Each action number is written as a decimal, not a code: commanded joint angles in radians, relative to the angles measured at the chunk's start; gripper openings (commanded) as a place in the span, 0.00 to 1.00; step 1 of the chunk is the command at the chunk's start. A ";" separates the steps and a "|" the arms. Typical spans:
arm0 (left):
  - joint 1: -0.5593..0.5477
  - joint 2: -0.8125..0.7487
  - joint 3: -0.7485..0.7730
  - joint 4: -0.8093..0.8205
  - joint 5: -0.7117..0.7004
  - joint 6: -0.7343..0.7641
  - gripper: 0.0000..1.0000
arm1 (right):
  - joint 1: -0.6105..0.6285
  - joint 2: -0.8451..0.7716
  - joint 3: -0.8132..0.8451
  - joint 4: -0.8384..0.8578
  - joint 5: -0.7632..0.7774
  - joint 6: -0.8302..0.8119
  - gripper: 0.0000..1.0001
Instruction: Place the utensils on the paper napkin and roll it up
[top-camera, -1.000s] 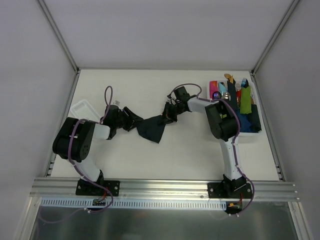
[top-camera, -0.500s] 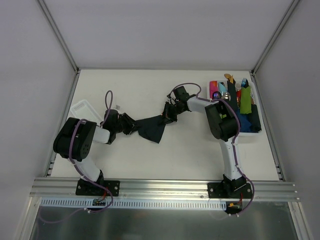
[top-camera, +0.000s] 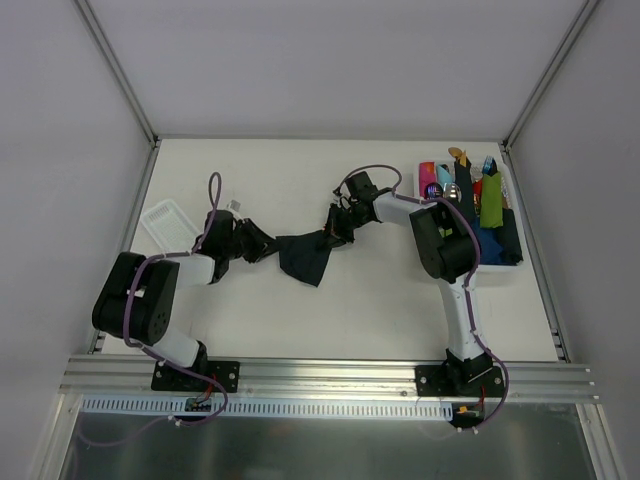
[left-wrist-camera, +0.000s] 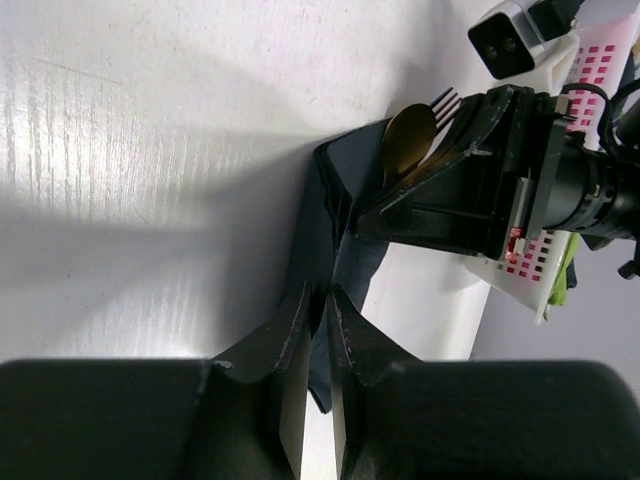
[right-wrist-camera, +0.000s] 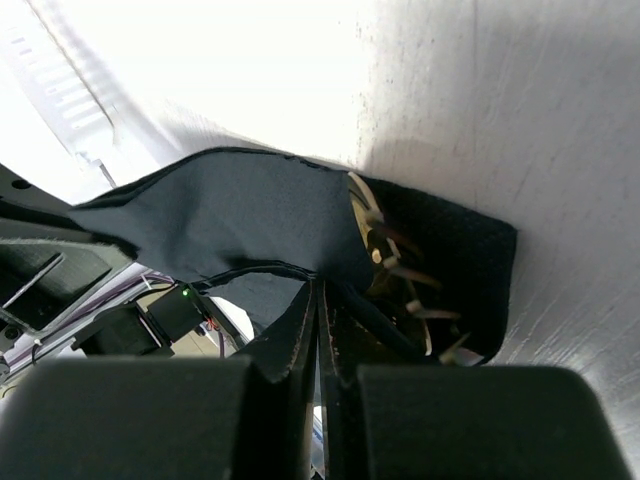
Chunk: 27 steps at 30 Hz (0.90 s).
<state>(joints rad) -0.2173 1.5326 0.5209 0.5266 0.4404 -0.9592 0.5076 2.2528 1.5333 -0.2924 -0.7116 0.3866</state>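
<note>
White table (top-camera: 360, 310) with napkin (top-camera: 300, 260), tray (top-camera: 165, 222), basket (top-camera: 505, 266)

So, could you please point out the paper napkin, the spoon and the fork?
paper napkin (top-camera: 303, 258), top external view, middle of the sheet.
spoon (left-wrist-camera: 408, 140), left wrist view, its gold bowl.
fork (left-wrist-camera: 446, 100), left wrist view, its tines.

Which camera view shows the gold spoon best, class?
The left wrist view: the spoon shows its gold bowl clearly, against the dark napkin beside the fork. The right wrist view shows only a sliver of its rim inside the folded napkin. In the top view it cannot be made out.
</note>
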 joint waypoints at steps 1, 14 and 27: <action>-0.017 0.030 0.045 -0.019 -0.003 0.034 0.11 | 0.009 0.024 0.017 -0.048 0.067 -0.032 0.02; -0.115 0.038 0.113 -0.011 0.041 0.073 0.00 | 0.011 0.024 0.025 -0.060 0.075 -0.034 0.01; -0.248 0.207 0.179 -0.118 -0.052 0.045 0.00 | 0.011 0.024 0.024 -0.065 0.072 -0.045 0.00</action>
<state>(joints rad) -0.4496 1.7084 0.6754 0.4652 0.4313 -0.9211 0.5106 2.2528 1.5410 -0.3050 -0.7029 0.3794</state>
